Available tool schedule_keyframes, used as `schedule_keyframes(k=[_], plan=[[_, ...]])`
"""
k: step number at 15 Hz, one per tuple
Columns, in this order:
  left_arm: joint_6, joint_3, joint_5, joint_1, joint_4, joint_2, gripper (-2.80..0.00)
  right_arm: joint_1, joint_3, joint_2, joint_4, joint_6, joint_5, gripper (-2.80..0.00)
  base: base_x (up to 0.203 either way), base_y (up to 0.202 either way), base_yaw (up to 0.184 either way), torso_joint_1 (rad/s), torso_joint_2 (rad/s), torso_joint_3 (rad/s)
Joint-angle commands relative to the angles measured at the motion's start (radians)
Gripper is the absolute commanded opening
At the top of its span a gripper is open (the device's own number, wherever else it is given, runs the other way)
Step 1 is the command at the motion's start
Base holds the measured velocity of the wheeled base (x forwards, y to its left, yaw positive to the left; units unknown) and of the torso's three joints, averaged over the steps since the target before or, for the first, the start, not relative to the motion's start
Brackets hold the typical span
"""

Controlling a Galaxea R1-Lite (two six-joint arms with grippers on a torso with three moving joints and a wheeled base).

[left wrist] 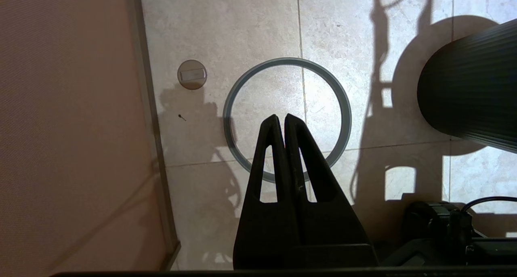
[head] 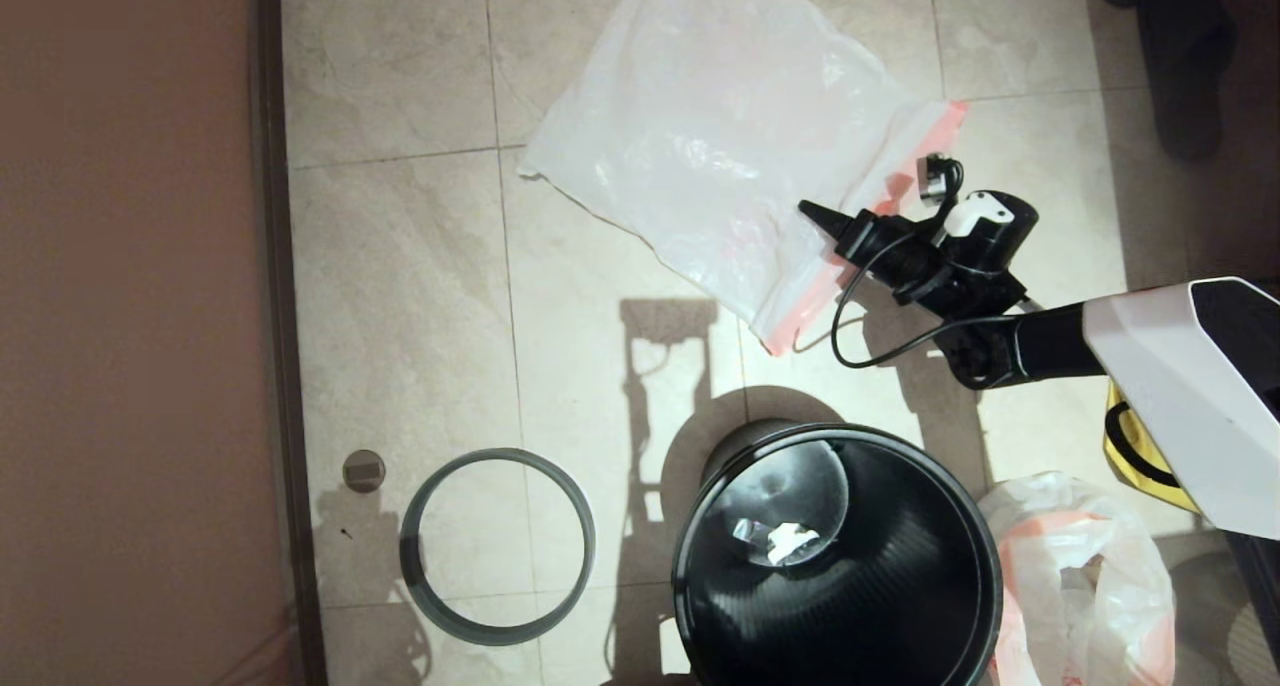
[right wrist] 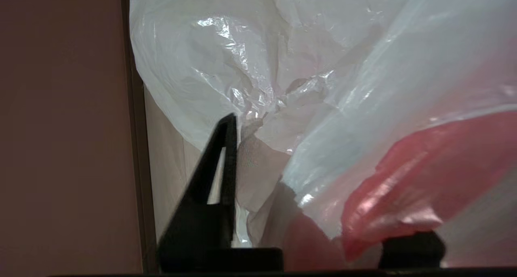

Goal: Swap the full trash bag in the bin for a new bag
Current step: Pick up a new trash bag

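Right gripper [head: 822, 218] at right of centre, on pink hem of the new bag [head: 700, 136] lying flat upper centre; fingers partly apart around the plastic, grip unclear. Left gripper [left wrist: 281, 121] pressed shut, empty, over grey hoop [head: 497, 546]. The bin [head: 838, 566] bottom centre; the full trash bag [head: 1080, 576] just right of it

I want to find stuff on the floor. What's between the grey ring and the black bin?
Only bare floor tile with shadows lies between the grey ring and the bin; both the head and left wrist views show it.
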Motion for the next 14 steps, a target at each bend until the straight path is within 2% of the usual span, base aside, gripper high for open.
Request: schedule_keyframes(k=[1,4,8,9,14], plan=[[-0.001,0.000,0.000,0.000,0.000,0.001,-2.80,-0.003,-0.004,0.027,-0.037,0.007,0.006,-2.80,0.000,0.000,0.000,0.000,0.00,0.000],[-0.001,0.000,0.000,0.000,0.000,0.001,-2.80,-0.004,-0.001,0.024,-0.079,0.038,0.007,-2.80,0.000,0.000,0.000,0.000,0.00,0.000],[-0.002,0.000,0.000,0.000,0.000,0.001,-2.80,-0.021,-0.012,-0.008,-0.082,0.201,0.013,-2.80,0.000,0.000,0.000,0.000,0.00,0.000],[-0.002,0.000,0.000,0.000,0.000,0.001,-2.80,-0.021,-0.019,-0.023,-0.074,0.221,0.018,-2.80,0.000,0.000,0.000,0.000,0.00,0.000],[-0.002,0.000,0.000,0.000,0.000,0.001,-2.80,-0.002,0.134,-0.318,-0.006,0.232,0.017,-2.80,0.000,0.000,0.000,0.000,0.00,0.000]])
